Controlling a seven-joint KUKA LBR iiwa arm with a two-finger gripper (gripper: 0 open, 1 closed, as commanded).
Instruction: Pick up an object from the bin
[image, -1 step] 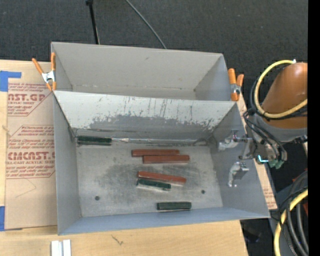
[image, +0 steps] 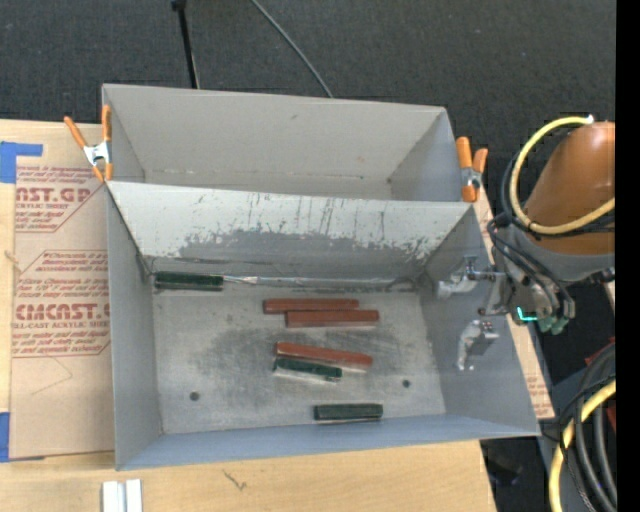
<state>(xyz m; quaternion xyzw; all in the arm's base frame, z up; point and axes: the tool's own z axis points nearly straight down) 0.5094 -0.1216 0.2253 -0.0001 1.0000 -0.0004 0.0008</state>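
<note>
Six small bars (image: 322, 354) lie on the bin (image: 280, 230) floor, well left of the gripper (image: 468, 315), which hangs over the right sloping wall. It looks spread and empty, though the angle is poor. Pre-grasp step. Next: traverse left, descend over one, e.g. the nearest red-brown bar (image: 332, 318), then close.

From where I stand the bin (image: 280, 150) is dull grey, streaked with darker scuffs across its back wall and floor, holding three reddish-brown bars (image: 332, 318) and three dark green bars (image: 188, 282), almost black.
</note>
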